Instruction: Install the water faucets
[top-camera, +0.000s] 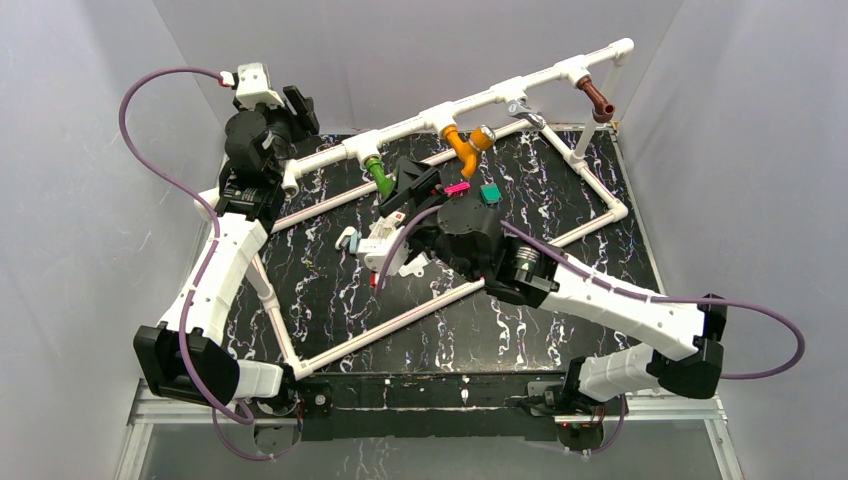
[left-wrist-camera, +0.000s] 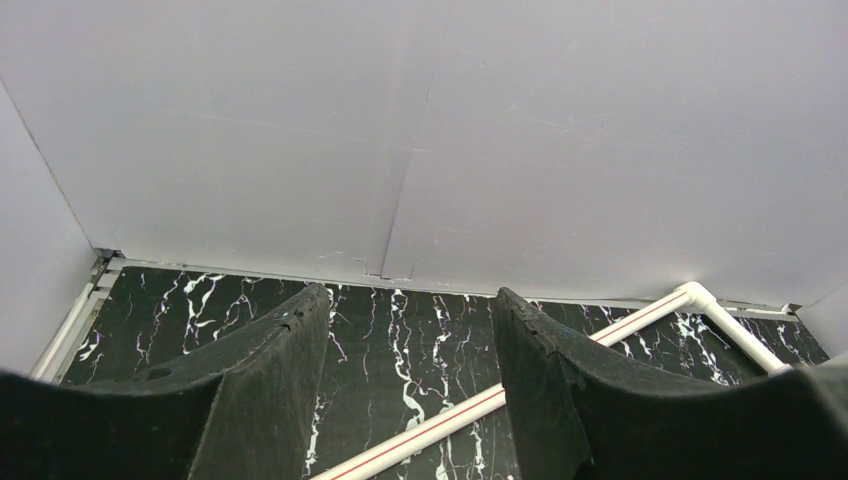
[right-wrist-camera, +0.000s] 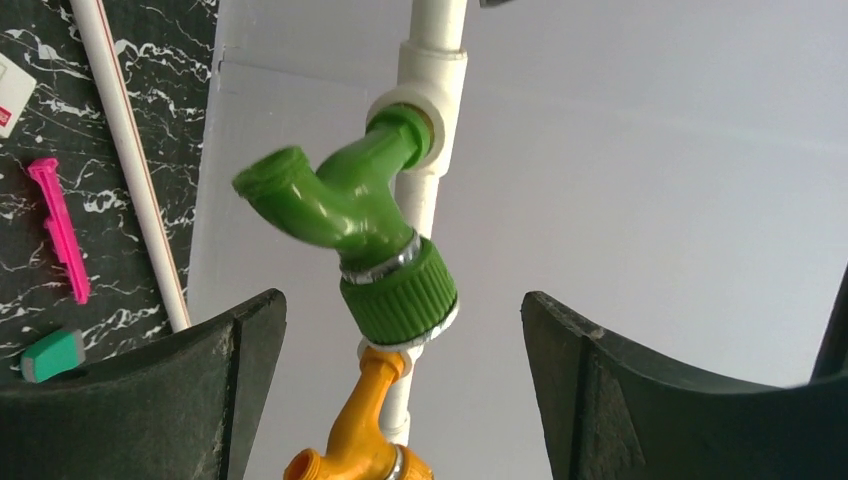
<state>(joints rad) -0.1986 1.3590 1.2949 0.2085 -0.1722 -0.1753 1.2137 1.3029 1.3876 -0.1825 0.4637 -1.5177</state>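
Four faucets sit in tee fittings on the raised white pipe (top-camera: 520, 88): a green faucet (top-camera: 379, 176) at the left, an orange faucet and a silver faucet in the middle, a brown faucet (top-camera: 598, 99) at the right. My right gripper (top-camera: 412, 186) is open just in front of the green faucet (right-wrist-camera: 345, 215), its fingers apart on either side and touching nothing; the orange faucet (right-wrist-camera: 365, 430) shows beyond it. My left gripper (top-camera: 303, 112) is open and empty at the back left corner, over the black board (left-wrist-camera: 410, 350).
A white pipe frame (top-camera: 385, 325) lies on the black marbled board. A flat pink strip (top-camera: 457, 187) and a small green block (top-camera: 490, 193) lie near the right gripper. A white packet (top-camera: 385, 245) and a metal handle (top-camera: 525, 112) are nearby. White walls enclose the board.
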